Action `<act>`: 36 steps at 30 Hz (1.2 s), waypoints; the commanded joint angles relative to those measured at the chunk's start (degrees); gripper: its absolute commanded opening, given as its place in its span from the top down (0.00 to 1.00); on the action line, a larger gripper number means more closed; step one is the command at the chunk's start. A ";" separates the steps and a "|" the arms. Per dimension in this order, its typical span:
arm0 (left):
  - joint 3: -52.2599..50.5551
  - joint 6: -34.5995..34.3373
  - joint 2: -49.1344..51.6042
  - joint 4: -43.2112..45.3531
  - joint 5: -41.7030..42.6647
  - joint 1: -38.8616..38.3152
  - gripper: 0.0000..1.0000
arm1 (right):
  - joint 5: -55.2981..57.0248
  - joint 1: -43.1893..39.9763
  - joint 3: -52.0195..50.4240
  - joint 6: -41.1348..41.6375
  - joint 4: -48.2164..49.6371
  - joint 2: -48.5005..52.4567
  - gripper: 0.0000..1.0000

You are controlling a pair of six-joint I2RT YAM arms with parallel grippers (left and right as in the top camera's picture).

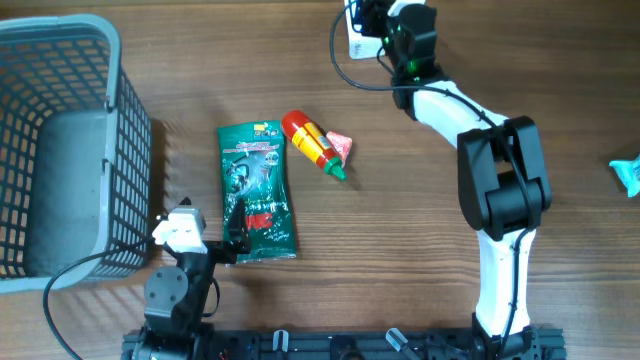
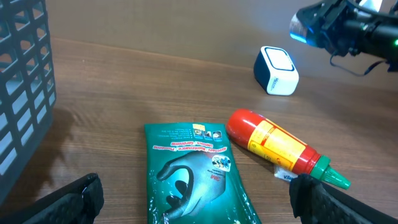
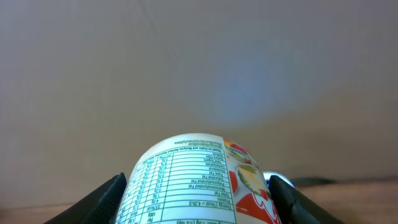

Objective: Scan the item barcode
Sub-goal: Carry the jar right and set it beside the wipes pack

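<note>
Right gripper [image 3: 196,194] is clamped on the cup [image 3: 186,168] at the far table edge, near the scanner [image 2: 277,70]. Left gripper [image 2: 196,186]: jaws fully apart, holding nothing, at the green packet [image 1: 256,190]. A red bottle [image 1: 310,143] lies just beside the packet, and a basket [image 1: 60,130] stands at the left.

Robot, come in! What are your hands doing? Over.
Left gripper open, empty, at the green glove pack. Right gripper shut on a labelled tub, beside the white scanner. Nothing in the way seen.
</note>
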 commanded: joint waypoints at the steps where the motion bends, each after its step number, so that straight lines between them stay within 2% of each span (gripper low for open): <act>1: -0.20 1.11 -0.24 0.07 0.46 0.22 0.00 | 1.20 0.17 3.41 -1.79 -1.55 0.17 0.57; 4: -0.22 1.11 -0.24 0.07 0.46 0.22 0.00 | 1.22 -0.35 3.41 -1.66 -8.31 -2.75 0.63; 11: -0.22 1.09 -0.24 0.07 0.48 0.22 0.00 | 1.25 -8.15 3.41 -1.81 -31.08 -19.10 0.63; 16: -0.22 1.11 -0.24 0.07 0.46 0.22 0.00 | 1.44 -22.14 3.41 -1.77 -54.18 -26.40 0.60; 18: -0.22 1.11 -0.24 0.07 0.48 0.22 0.00 | 1.44 -29.38 3.15 -1.70 -64.85 -25.79 0.60; 22: -0.22 1.11 -0.24 0.07 0.46 0.22 0.00 | 1.40 -39.89 3.13 1.75 -78.03 -21.86 0.63; 26: -0.22 1.11 -0.24 0.07 0.46 0.22 0.00 | 1.42 -46.84 3.13 1.40 -82.51 -15.85 0.61; 31: -0.22 1.11 -0.24 0.07 0.46 0.22 0.00 | 4.74 -51.01 3.13 1.22 -82.66 -11.23 0.50; 35: -0.22 1.11 -0.24 0.07 0.46 0.22 0.00 | 8.15 -52.76 3.13 -0.33 -82.68 -8.74 0.45; 36: -0.22 1.09 -0.24 0.07 0.48 0.22 0.00 | 8.11 -52.89 3.13 -0.35 -82.71 -8.41 0.41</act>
